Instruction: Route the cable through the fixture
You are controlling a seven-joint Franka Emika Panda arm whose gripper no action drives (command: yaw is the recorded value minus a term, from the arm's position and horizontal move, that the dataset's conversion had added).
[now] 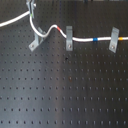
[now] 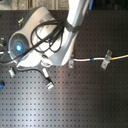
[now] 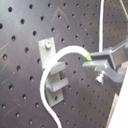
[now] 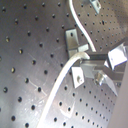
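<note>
- Between the pincer [image 3: 95, 64] fingers in the first wrist view sits the cable [image 3: 60, 57], pinched at the end of a white arch; the pincer is closed on it
- Just beside the pincer, under that arch, stands the fixture [image 3: 52, 75], its two grey prongs upright on a flat foot bolted to the black perforated desk [image 3: 20, 100]
- From the pincer the cable curves over the fixture and down past the prongs; whether it already sits between them is hard to tell, as the arch hides the slot
- Away from the pincer in the first exterior view, the cable [image 1: 82, 38] runs on with a red-orange band [image 1: 61, 29] and through two slimmer grey clips [image 1: 69, 39], touching each
- Seen in the second exterior view, the arm's white body [image 2: 37, 37] covers the pincer and fixture
</note>
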